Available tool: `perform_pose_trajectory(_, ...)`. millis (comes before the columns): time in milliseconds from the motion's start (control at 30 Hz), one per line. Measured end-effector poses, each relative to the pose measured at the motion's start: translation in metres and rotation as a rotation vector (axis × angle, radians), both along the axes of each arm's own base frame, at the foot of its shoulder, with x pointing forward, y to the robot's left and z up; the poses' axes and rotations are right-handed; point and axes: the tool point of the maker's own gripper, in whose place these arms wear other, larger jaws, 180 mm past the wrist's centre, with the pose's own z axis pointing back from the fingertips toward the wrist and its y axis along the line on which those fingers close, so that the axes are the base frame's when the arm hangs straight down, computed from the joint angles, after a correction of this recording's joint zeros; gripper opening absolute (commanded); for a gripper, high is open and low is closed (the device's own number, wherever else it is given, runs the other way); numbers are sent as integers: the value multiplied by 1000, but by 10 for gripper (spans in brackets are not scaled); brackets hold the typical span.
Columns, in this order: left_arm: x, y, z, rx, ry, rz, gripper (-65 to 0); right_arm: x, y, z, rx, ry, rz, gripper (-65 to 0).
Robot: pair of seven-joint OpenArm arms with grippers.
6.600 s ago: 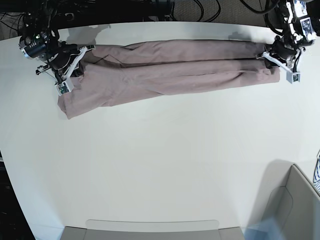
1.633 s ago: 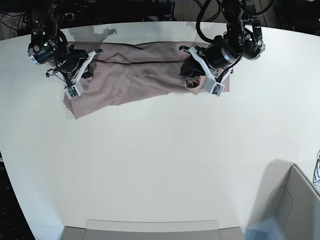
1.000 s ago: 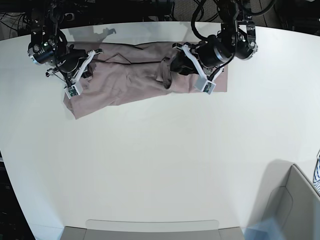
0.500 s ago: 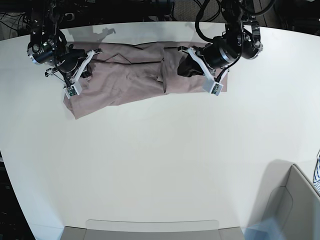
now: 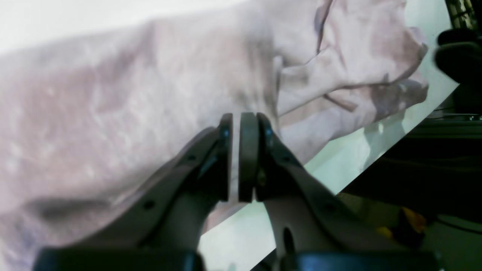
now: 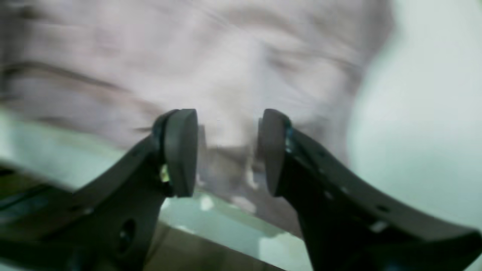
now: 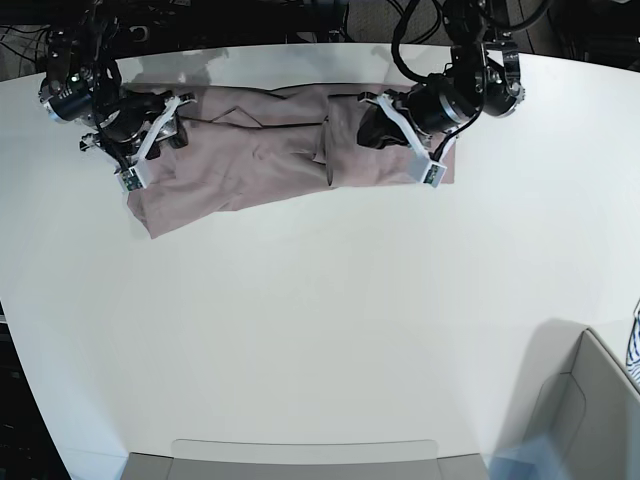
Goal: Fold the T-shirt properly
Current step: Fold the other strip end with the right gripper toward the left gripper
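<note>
Looking from the left claw [image 5: 234,158], I see it pressed almost together with no cloth between, above the T-shirt [image 7: 270,150] at the table's [image 7: 320,320] far edge. The right claw [image 6: 226,150] is spread over the other end. I judge the folded-over end may slide back or bunch, because nothing holds it.

The T-shirt [image 7: 270,150], stretched long across the surface [image 7: 320,320] at first, is now much shorter: its end on the base view's right has been carried in toward the middle and laid over the rest as a fold. The left hand [image 7: 385,135] came in with that end and then drew back a little. The right hand [image 7: 160,135] has shifted slightly outward and now stands parted.
</note>
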Motion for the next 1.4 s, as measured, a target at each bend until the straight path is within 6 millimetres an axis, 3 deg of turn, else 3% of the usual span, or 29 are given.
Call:
perform_pose_trajectory(67, -3, 0, -6, -3, 23, -1, -601, -1, -10, 8, 39, -5, -19, -368)
perform_pose_trajectory(167, -4, -2, -8, -8, 29, -3, -601, 13, -54, 34, 43, -106, -164, -368)
perform_pose_trajectory(300, -4, 1, -8, 2, 26, -6, -601, 30, -89, 53, 88, -185, -291, -368)
perform_pose_trajectory(467, -3, 4, -8, 13, 25, -10, -601, 34, -119, 14, 102, -98, -244, -368)
perform_pose_trajectory(633, -4, 3, -8, 9, 26, -8, -601, 18, -132, -35, 224, 17, -275, -368)
perform_pose_trajectory(767, -4, 6, -9, 15, 26, -6, -601, 15, -130, -50, 260, 60, -290, -368)
perform_pose_trajectory(967, -3, 5, -8, 13, 25, -6, -601, 31, -109, -61, 323, 81, -257, -368)
perform_pose_trajectory(1400, -4, 6, -9, 15, 26, -7, -601, 41, -30, -70, 472, 82, -135, -369)
